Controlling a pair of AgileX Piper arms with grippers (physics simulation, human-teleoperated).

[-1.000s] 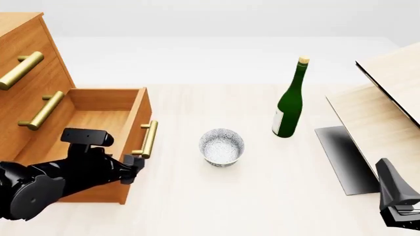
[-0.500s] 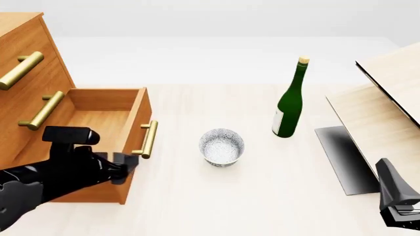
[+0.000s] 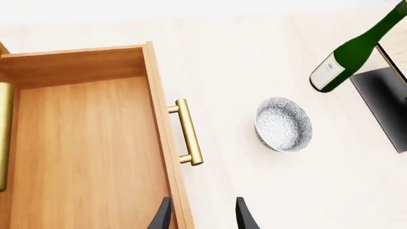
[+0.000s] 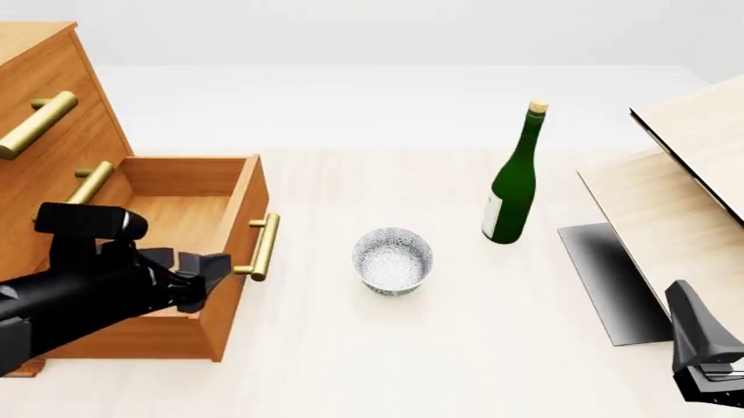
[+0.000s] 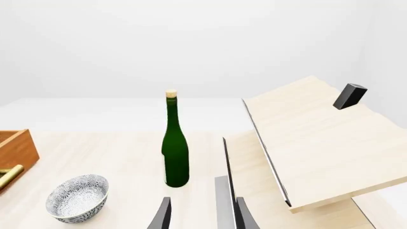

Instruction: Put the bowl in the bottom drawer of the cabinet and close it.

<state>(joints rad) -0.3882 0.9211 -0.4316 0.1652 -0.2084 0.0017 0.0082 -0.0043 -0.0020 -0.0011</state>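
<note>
From the left wrist, the bottom drawer (image 3: 83, 143) is a smooth orange-brown wood box pulled out, its inside bare, a brass bar handle (image 3: 188, 132) on its front. The left tool (image 3: 200, 214) shows two dark fingertips spread apart, holding nothing, straddling the drawer's front edge; the bowl (image 3: 283, 124), round and deep, speckled grey-white with a glossy pale inside, stands on the pale bench (image 3: 254, 57) well apart from those tips, near a green glass bottle (image 3: 353, 52). In the front view the tall cabinet (image 4: 47, 131) stands at the left with the drawer open, the left tool (image 4: 204, 277) over the drawer's front corner, the bowl (image 4: 393, 259) to the right of the handle, apart from it. The right tool (image 4: 709, 370) sits low at the right; here I cannot tell its state. From the right wrist, its fingertips (image 5: 164, 214) stand parted and empty, the bowl (image 5: 77, 198) off to one side, the bottle (image 5: 174, 143) upright beside a pale wood panel (image 5: 311, 138) with a black edge.
</note>
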